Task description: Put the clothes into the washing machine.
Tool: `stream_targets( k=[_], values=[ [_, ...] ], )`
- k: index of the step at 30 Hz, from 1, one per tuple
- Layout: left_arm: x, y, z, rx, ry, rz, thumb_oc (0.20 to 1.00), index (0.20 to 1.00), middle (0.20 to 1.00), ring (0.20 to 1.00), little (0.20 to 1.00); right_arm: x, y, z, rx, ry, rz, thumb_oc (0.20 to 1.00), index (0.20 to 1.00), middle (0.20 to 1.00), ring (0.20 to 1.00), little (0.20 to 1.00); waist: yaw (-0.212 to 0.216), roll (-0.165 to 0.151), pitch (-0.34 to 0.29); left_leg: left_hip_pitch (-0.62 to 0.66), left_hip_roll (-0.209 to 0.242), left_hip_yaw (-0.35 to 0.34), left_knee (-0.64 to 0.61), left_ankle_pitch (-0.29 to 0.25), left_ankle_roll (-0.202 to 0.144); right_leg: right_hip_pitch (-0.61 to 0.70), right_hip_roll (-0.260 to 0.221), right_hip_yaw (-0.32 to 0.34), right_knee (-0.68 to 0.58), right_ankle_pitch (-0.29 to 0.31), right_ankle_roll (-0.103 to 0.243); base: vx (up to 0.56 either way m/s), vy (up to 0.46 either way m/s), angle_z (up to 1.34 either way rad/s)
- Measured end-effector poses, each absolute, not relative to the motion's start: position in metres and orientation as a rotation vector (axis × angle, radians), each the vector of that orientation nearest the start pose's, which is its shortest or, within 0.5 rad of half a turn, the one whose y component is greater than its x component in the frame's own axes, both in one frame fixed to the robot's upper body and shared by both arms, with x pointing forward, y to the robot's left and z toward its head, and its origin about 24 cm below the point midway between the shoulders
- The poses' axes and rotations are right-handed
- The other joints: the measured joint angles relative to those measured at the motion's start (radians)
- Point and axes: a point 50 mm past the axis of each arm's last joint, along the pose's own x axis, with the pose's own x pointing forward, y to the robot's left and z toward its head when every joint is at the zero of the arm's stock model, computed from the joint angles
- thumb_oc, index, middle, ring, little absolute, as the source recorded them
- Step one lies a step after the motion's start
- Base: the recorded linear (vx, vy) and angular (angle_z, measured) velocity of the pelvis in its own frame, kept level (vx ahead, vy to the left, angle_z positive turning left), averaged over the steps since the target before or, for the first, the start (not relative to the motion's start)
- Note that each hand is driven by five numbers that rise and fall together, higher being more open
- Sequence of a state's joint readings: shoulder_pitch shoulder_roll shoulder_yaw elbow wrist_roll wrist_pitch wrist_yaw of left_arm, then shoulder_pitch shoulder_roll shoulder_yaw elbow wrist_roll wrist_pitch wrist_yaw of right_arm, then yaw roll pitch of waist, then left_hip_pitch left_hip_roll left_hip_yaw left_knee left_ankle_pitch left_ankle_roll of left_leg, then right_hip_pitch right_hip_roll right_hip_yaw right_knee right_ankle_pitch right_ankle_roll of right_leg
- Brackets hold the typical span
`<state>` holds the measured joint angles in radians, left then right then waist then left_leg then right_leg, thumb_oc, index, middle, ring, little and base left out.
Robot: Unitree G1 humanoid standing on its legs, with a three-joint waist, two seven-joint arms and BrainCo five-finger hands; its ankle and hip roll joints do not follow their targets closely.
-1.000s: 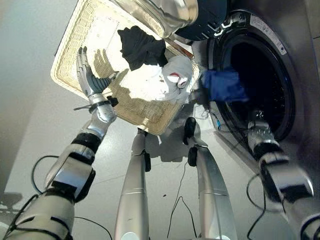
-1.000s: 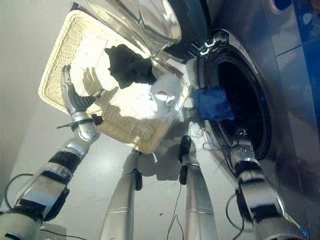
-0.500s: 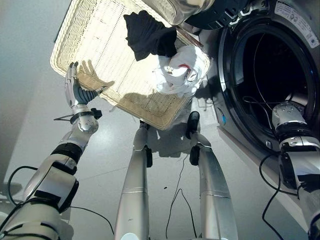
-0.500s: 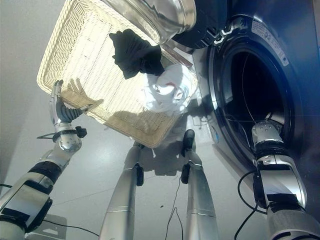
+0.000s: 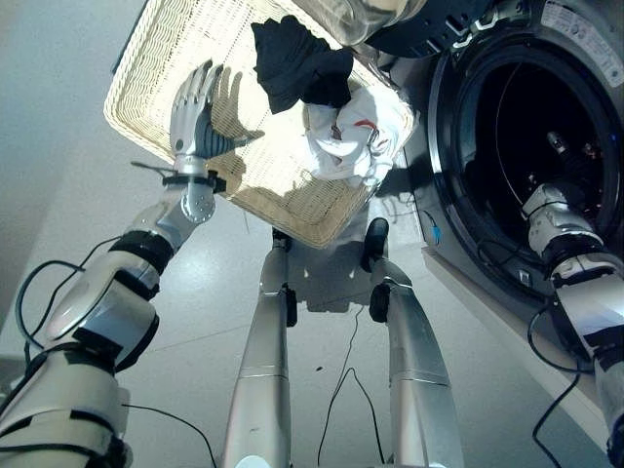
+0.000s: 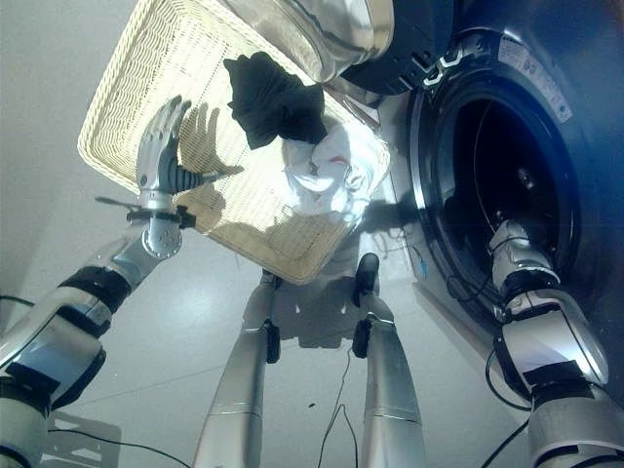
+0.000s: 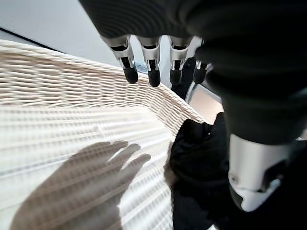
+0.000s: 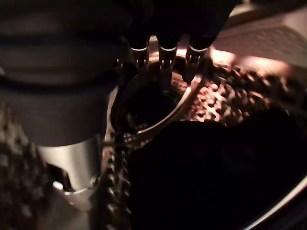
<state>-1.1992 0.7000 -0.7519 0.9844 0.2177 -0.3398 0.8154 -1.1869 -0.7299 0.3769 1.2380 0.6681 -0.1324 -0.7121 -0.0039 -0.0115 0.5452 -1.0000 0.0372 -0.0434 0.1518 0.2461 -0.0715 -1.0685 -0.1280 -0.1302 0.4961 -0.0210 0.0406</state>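
left hand [image 5: 195, 112] over the wicker basket [image 5: 146, 88], fingers straight and spread, nothing in its hold; poised above the bare weave at about nine o'clock of the clothes, likely lined up to reach across for the next piece. black garment [image 5: 297, 63] bunched against the basket's far side, touching the white garment [image 5: 346, 136] heaped just at its five o'clock; both in the basket, not yet in the washing machine [image 5: 507, 146]. basket set on the floor close beside the machine's open door, at nine o'clock of the drum, presumably so each transfer is a short swing.

right hand [image 8: 163, 55] inside the drum opening at three o'clock of the scene; fingers seen extended in the wrist view, nothing visibly gripped. dark mass low in the drum past the fingers, too dim to name. judged as mid-task: two garments left to move.
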Motion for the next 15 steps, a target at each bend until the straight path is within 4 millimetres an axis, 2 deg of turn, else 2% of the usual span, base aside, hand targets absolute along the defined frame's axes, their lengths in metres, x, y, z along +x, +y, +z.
stream_targets(
  k=[4, 6, 9, 11, 15],
  values=[
    [0.395, 0.192, 0.280, 1.227, -0.900, 0.444, 1.000, 1.000, 1.000, 1.000, 1.000, 0.377, -0.326, 0.265, -0.231, -0.251, -0.989, 1.000, 1.000, 1.000, 1.000, 1.000, -0.012, 0.000, 0.000, -0.024, -0.007, 0.002, -0.001, 0.009, 0.003, -0.029, -0.005, 0.006, 0.006, 0.003, -0.004, -0.02, 0.068, 0.01],
    [0.396, 0.187, 0.286, 1.263, -0.922, 0.440, 1.000, 1.000, 1.000, 1.000, 1.000, 0.379, -0.322, 0.271, -0.234, -0.269, -0.968, 1.000, 1.000, 1.000, 1.000, 1.000, -0.013, 0.000, 0.000, -0.024, -0.006, 0.002, -0.001, 0.007, 0.001, -0.029, -0.005, 0.006, 0.006, 0.002, -0.005, -0.02, 0.087, 0.00],
    [0.399, 0.185, 0.296, 1.325, -0.925, 0.467, 1.000, 1.000, 1.000, 1.000, 1.000, 0.383, -0.315, 0.270, -0.261, -0.272, -0.938, 1.000, 1.000, 1.000, 1.000, 1.000, -0.019, 0.000, 0.000, -0.024, -0.006, 0.008, -0.004, 0.007, 0.001, -0.034, -0.006, 0.010, 0.006, 0.001, -0.005, -0.02, 0.101, -0.01],
    [0.399, 0.189, 0.299, 1.343, -0.917, 0.510, 1.000, 1.000, 1.000, 1.000, 1.000, 0.388, -0.305, 0.263, -0.263, -0.258, -0.902, 1.000, 1.000, 1.000, 1.000, 1.000, -0.036, 0.000, 0.000, -0.024, -0.006, 0.013, -0.004, 0.007, 0.002, -0.035, -0.007, 0.014, 0.007, 0.001, -0.004, -0.02, 0.083, -0.04],
    [0.399, 0.190, 0.299, 1.373, -0.928, 0.552, 1.000, 1.000, 1.000, 1.000, 1.000, 0.391, -0.299, 0.243, -0.305, -0.217, -0.878, 1.000, 1.000, 1.000, 1.000, 1.000, -0.055, -0.001, -0.002, -0.026, -0.004, 0.025, -0.006, -0.003, 0.003, -0.050, -0.004, 0.027, 0.012, -0.003, 0.001, -0.01, 0.071, -0.06]
  ],
)
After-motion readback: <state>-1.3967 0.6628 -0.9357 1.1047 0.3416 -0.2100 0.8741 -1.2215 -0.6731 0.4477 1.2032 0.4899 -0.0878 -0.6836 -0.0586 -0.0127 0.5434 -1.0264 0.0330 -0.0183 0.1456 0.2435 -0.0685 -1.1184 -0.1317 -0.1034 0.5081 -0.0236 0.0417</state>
